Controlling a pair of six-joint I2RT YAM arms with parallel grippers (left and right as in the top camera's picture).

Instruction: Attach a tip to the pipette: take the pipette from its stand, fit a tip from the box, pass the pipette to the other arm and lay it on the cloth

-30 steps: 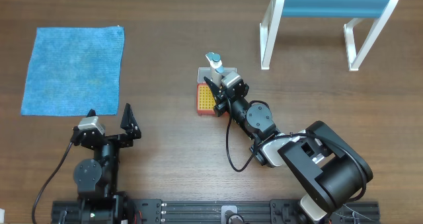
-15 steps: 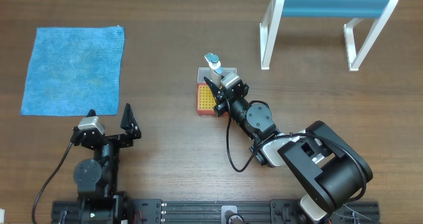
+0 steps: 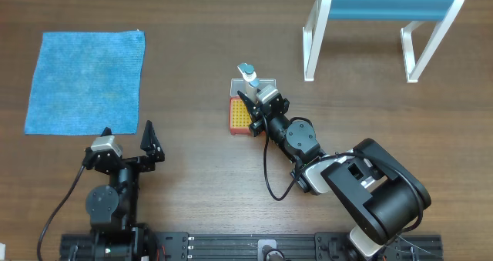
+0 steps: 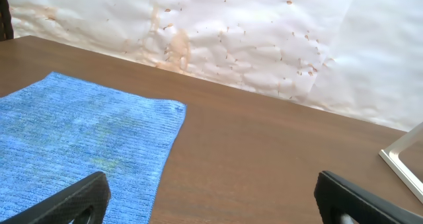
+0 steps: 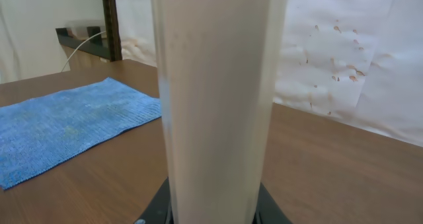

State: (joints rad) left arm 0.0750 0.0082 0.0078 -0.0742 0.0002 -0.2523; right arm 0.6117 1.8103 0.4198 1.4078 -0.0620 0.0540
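Brown wooden tabletop (image 3: 200,45) runs under both my arms, with a creased white sheet (image 4: 264,45) hanging behind it in my left wrist view. From above, a flat blue woven cloth (image 3: 85,82) lies at the far left. A white-legged stand with a blue top bar (image 3: 389,7) is at the far right, well apart from the cloth.

My right pincer (image 3: 253,107) sits at the middle of the table, closed around a white pipette with a blue-grey top (image 3: 248,70). It is over a small tip box with an orange-yellow rack (image 3: 239,116).

My right wrist view adds the pipette's pale barrel (image 5: 218,105) standing upright, very close, with the cloth beyond it. Whether a tip is seated, I cannot tell.

My left pincer (image 3: 127,130) rests near its base, just below the cloth's near edge. Its black fingers (image 4: 66,204) are spread wide and hold nothing, and its wrist view shows the cloth's corner between them.
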